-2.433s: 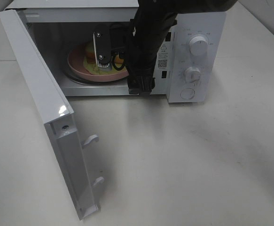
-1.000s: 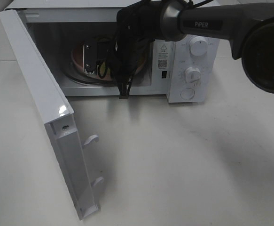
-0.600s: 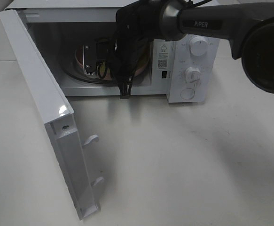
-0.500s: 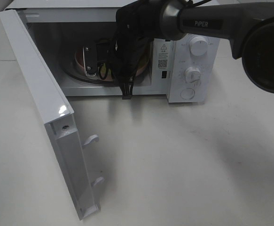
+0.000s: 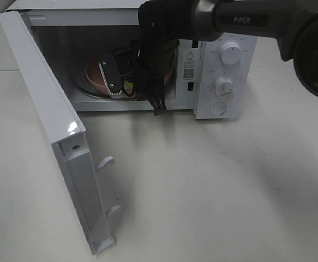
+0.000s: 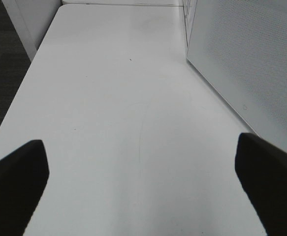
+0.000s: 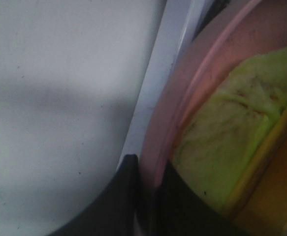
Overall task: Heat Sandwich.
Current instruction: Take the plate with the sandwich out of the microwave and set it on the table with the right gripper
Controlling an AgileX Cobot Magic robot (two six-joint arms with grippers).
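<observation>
The white microwave [image 5: 224, 65] stands with its door [image 5: 49, 120] swung wide open. Inside lies the round pink plate [image 5: 95, 73], and my right gripper [image 5: 117, 86] reaches into the cavity at the plate's front edge. In the right wrist view its fingers [image 7: 126, 196] pinch the plate's rim [image 7: 182, 98], right gripper [image 7: 150, 172] shut on it. The yellow-green sandwich [image 7: 232, 147] lies on the plate just beyond the fingers; from above the arm hides most of it. My left gripper [image 6: 143, 182] hangs open over bare table, holding nothing.
The open door juts out toward the front left of the table. The control panel with two knobs [image 5: 231, 54] and a button is on the microwave's right. A white perforated panel [image 6: 246, 59] stands close beside my left gripper.
My right gripper and wrist have shifted a little outward, toward the microwave's opening, still closed on the plate's rim. The left gripper and the door have not moved.
</observation>
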